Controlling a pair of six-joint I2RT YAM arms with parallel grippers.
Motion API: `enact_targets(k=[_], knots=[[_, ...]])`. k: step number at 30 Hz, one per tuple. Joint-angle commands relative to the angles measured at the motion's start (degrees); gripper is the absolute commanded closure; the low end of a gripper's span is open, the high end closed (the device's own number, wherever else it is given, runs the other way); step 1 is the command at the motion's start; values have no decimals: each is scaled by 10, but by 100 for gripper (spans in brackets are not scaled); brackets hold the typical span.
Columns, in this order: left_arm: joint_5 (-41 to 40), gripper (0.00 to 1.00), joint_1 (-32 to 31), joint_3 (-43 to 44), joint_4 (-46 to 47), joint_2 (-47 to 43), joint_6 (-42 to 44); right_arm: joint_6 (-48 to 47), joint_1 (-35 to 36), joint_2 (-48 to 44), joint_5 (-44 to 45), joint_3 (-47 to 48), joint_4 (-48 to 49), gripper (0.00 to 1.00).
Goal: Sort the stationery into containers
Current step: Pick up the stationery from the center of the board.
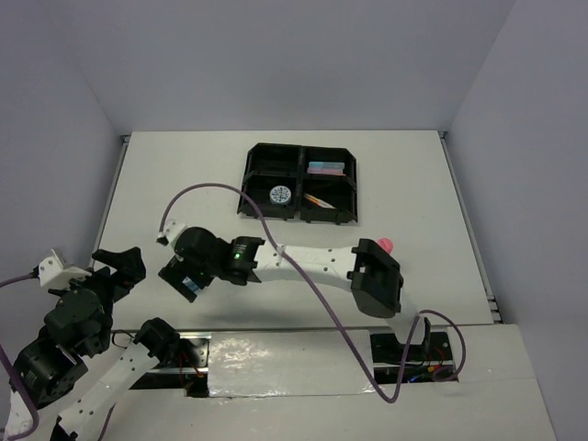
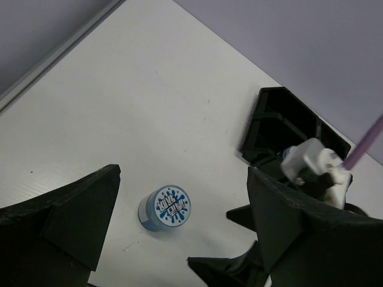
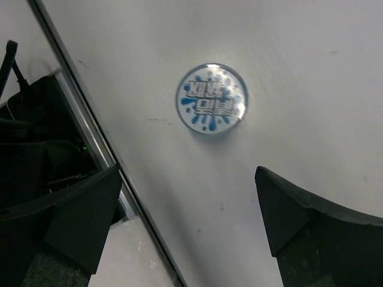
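Observation:
A blue-and-white round tub stands on the white table near the front left. It also shows in the left wrist view and the right wrist view. My right gripper hovers over it, open and empty. My left gripper is open and empty just left of the tub. The black tray at the back holds a second round tub, pastel markers and thin pens. A pink-capped bottle peeks out behind the right arm.
The right arm stretches leftward across the front of the table, with a purple cable looping over it. The table's front edge with its metal rail lies close beside the tub. The tray corner shows beyond the tub.

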Motion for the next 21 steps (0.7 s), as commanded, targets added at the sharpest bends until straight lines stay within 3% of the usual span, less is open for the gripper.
enact_targets(k=[1, 21], knots=[[-15, 1, 2, 13, 4, -6, -9, -22, -2, 65, -5, 59, 36, 0], [14, 1, 2, 4, 33, -8, 25, -67, 4, 185, 45, 122, 112, 1]])
